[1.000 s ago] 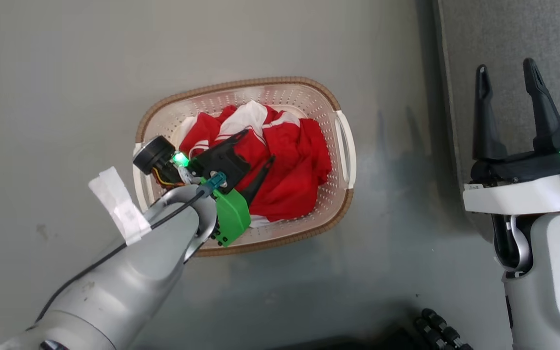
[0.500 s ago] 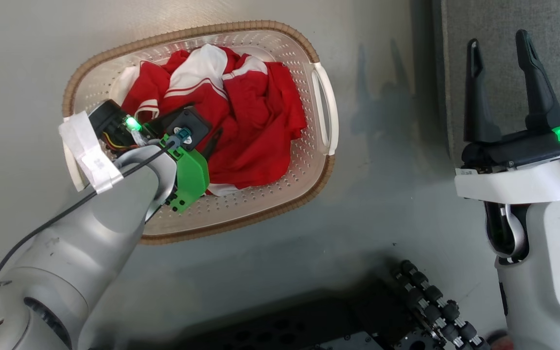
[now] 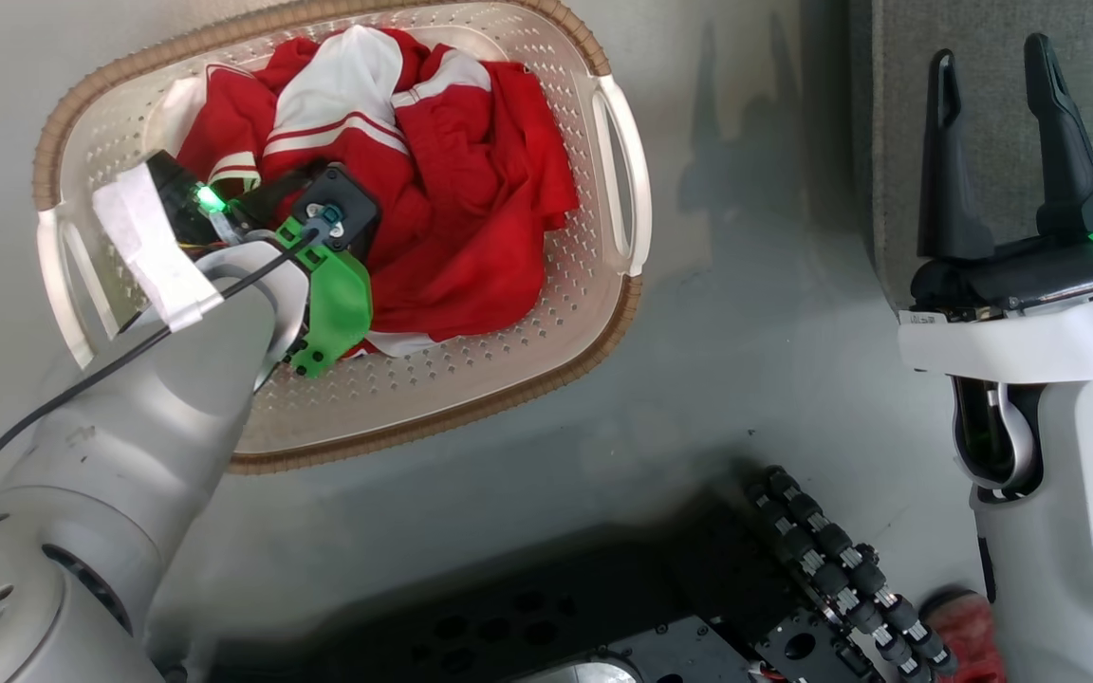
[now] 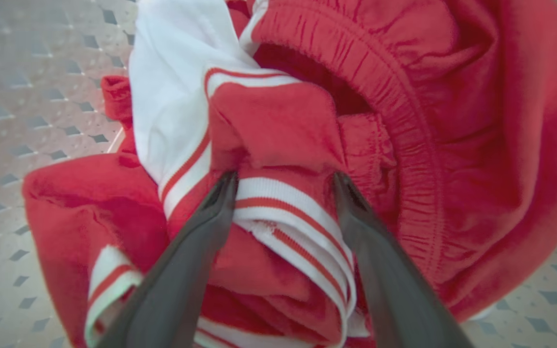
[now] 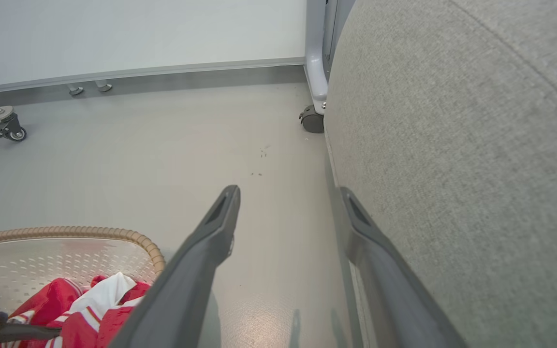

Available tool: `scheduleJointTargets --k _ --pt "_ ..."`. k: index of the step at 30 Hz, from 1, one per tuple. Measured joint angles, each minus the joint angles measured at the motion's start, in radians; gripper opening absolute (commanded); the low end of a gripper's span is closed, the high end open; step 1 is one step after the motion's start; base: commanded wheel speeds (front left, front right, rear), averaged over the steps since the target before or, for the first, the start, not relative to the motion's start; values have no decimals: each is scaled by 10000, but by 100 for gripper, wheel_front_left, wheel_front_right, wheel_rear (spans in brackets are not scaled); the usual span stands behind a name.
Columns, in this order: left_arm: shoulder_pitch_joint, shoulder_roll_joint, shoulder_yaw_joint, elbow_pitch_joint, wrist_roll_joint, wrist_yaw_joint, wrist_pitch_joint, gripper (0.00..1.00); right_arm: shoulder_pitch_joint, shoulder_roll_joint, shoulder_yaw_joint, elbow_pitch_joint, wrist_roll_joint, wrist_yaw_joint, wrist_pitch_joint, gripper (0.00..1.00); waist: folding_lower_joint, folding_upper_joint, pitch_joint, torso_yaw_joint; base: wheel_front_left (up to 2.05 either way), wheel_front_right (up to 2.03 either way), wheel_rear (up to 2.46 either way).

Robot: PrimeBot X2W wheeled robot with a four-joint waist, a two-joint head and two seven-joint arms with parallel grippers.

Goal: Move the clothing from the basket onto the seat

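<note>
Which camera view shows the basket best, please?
The head view: most of the basket shows, rim and both handles. The right wrist view catches a rim corner; the left wrist view, perforated floor around the clothing.

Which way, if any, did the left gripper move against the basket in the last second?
Yes. Judged against the basket rim, the left gripper has gone down into the clothing; its open fingers now straddle a white-striped fold.
</note>
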State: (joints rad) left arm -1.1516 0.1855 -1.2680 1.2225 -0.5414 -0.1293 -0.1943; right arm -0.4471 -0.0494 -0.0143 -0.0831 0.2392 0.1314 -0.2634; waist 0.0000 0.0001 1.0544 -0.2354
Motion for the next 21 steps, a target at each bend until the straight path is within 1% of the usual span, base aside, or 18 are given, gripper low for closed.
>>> scheduleJointTargets --k 6,7,8,9,10,17,21 --pt "146 -73 -79 -230 -63 0 295 100 -33 2 -2 -12 -17 0 0 100 0 0 160 10 0 0 0" --pt "173 -69 -92 -288 -59 0 391 88 -44 0 -2 -12 -17 0 0 100 0 0 173 18 0 0 0" --pt "195 -61 -107 -370 -48 0 435 33 -51 0 -2 -12 -21 0 0 100 0 0 185 23 0 0 0" --pt "199 -52 -111 -426 -31 0 454 7 -57 2 -2 -12 -23 0 0 100 0 0 194 25 0 0 0" --pt "198 -35 -119 -456 -29 0 491 0 -65 2 4 -12 -29 0 0 100 0 0 201 29 0 0 0" --pt "200 -25 -136 -395 -13 0 255 0 -137 2 42 46 -58 0 0 100 0 0 107 70 0 0 0" --pt "395 -140 -136 -389 -2 0 -59 0 -140 -6 -136 205 196 0 0 100 0 0 -156 117 0 0 0"
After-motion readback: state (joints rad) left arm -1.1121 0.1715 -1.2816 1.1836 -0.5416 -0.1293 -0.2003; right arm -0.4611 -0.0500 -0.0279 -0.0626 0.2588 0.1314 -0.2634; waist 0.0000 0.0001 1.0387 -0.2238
